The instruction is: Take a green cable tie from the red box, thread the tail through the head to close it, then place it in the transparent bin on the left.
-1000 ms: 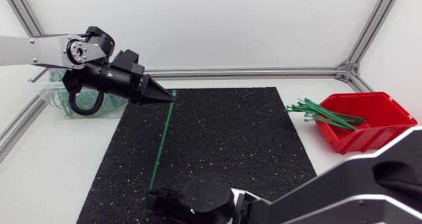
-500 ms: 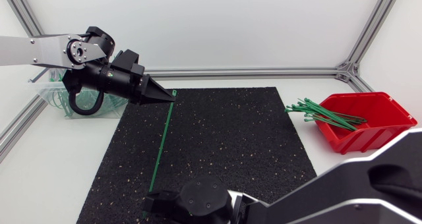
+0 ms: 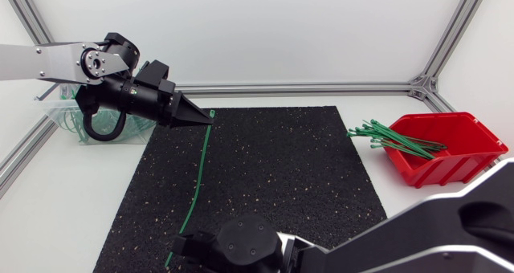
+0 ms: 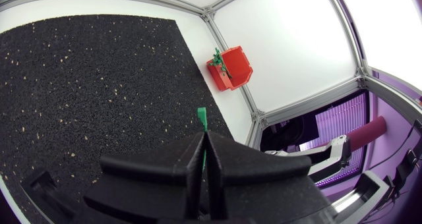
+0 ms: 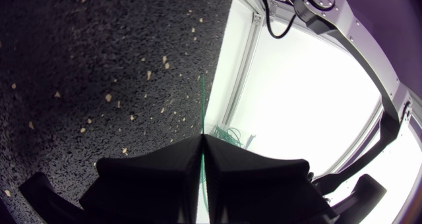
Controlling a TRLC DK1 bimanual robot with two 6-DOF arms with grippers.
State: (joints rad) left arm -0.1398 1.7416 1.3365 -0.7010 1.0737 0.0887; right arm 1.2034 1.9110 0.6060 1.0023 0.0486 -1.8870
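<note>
One green cable tie (image 3: 196,177) stretches across the black mat between my two grippers. My left gripper (image 3: 206,119), at the mat's far left corner, is shut on its head end; in the left wrist view the head (image 4: 202,117) pokes out past the closed fingertips of the gripper (image 4: 204,138). At the mat's near edge my right gripper (image 3: 175,249) is shut on the tail, and the tie (image 5: 202,102) runs out ahead of the gripper (image 5: 202,138). More green ties (image 3: 392,137) lie in and over the red box (image 3: 462,154) at the right. The transparent bin (image 3: 64,116) sits behind my left arm.
The black mat (image 3: 281,169) covers the middle of the white table. An aluminium frame (image 3: 321,87) borders the table's back and sides. The transparent bin (image 5: 229,136), seen ahead of the right gripper, holds several closed green ties.
My right gripper has shut on the tie's tail. The tail end has shifted slightly left and the tie now bows a little. The left arm has stayed still.
</note>
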